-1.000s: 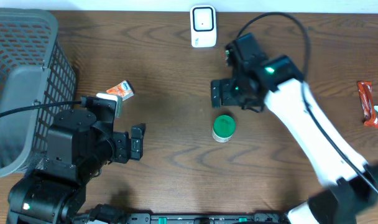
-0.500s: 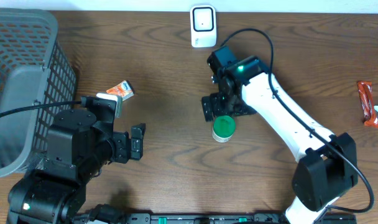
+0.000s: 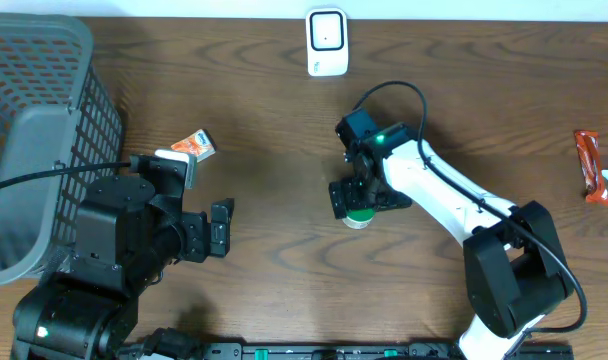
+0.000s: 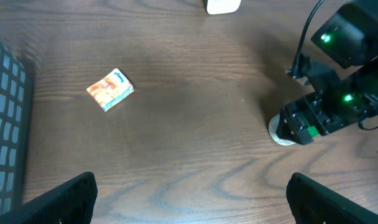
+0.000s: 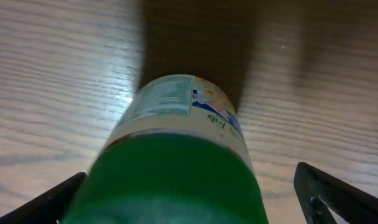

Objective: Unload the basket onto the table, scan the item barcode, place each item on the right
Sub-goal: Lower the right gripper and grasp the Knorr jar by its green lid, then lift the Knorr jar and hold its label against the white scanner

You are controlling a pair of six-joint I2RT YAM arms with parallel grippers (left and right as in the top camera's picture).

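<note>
R gripper (image 5: 195, 198) is over the green-lid jar (image 3: 359, 214) near mid-table, jaws wide apart, not closed on it.
Brown wood table (image 3: 274, 110) carries everything; the gray mesh basket (image 3: 44, 60) fills the far-left corner. L arm (image 3: 114, 240), black, is at front left. The L gripper (image 4: 192, 199) has jaws wide apart w/ nothing between, above bare wood. R arm (image 3: 434, 195), white, reaches from front right toward the centre. In the R wrist view the jar stands upright btw. the two fingers (image 5: 338, 194), one on each side. The white scanner (image 3: 327, 42) is at the back edge, well apart from the jar. A small orange box (image 3: 196, 146) lies near the basket, and a red packet (image 3: 588, 165) is at the far-right edge.
</note>
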